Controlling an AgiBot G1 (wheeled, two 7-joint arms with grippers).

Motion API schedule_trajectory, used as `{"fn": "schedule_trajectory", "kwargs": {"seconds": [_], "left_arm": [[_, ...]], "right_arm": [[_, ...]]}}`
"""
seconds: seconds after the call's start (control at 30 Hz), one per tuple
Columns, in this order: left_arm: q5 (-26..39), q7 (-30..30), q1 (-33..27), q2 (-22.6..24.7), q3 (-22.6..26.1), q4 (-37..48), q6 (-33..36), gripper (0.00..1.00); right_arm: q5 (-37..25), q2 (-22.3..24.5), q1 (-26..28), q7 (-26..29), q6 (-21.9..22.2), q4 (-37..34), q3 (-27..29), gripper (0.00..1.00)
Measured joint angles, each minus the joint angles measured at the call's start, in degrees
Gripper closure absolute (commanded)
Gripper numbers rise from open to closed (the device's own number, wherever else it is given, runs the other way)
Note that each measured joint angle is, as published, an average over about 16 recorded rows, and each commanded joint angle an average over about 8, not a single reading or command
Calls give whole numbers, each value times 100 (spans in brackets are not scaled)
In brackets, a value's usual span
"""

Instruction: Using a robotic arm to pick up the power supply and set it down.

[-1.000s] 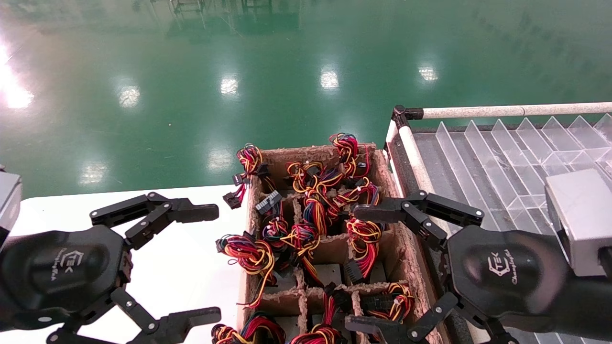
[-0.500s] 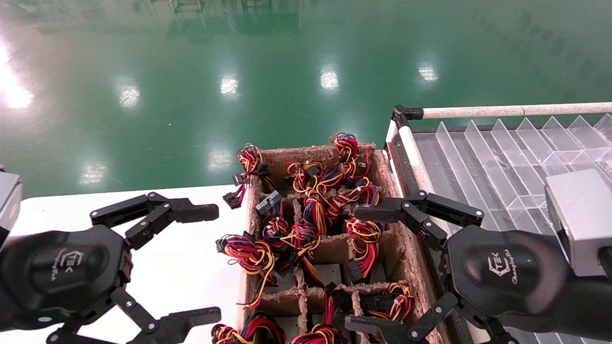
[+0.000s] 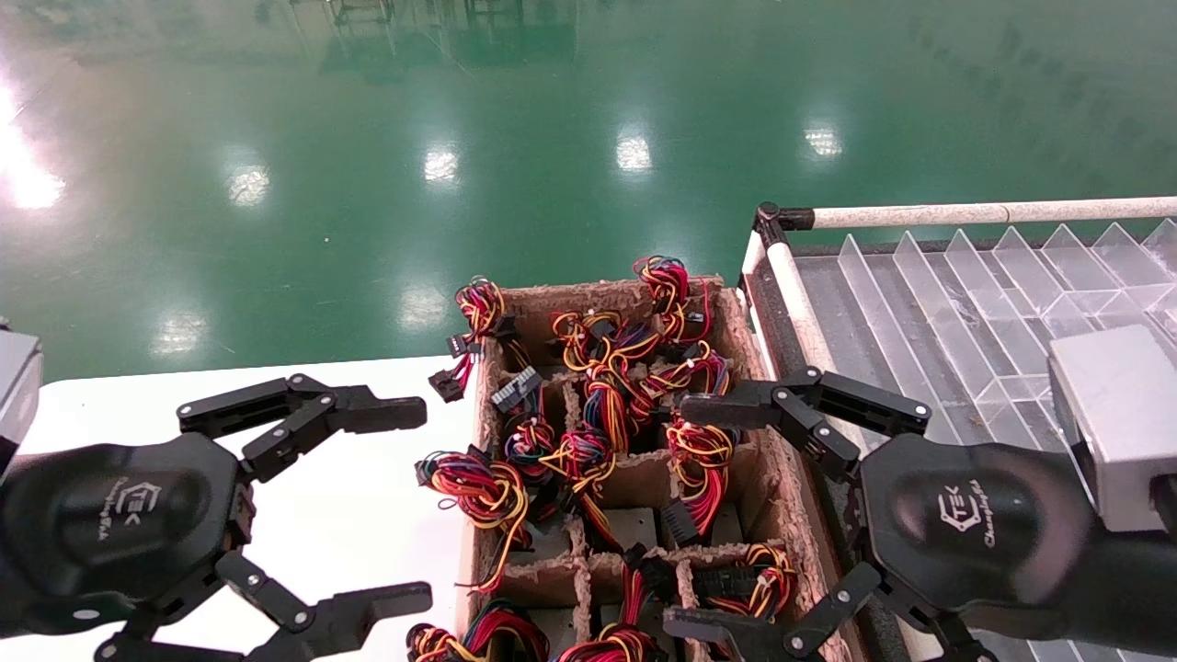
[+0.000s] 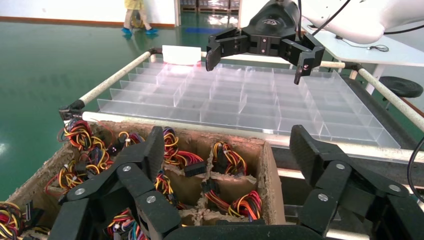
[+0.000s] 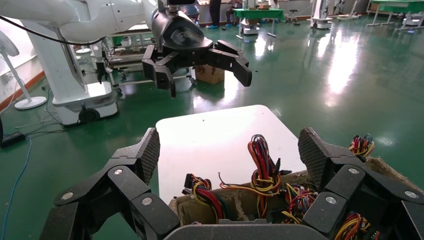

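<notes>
Hiding power supplies (image 3: 588, 450), seemingly, cardboard cells (image 3: 644, 478); both grippers (image 3: 708, 515) (image 3: 386, 501) splayed, empty.

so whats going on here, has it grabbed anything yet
Not yet. Both end effectors are open and hold nothing. The right end effector hangs over the right side of the cardboard box, whose cells are full of coloured wire bundles. The left end effector hangs over the white table beside the box. The clear divided tray to the right has nothing in it that shows.
</notes>
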Motion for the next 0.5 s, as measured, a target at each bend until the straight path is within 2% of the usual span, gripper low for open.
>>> {"fn": "schedule_trajectory", "kwargs": {"seconds": [0.3,0.5], "left_arm": [[0,0,0,0,0,0,0,100],[0,0,0,0,0,0,0,100]], "right_arm": [[-75,-5,14,-18,64,-19,-10,0],[-450,-45,78,-83,377,-76,-75,0]]}}
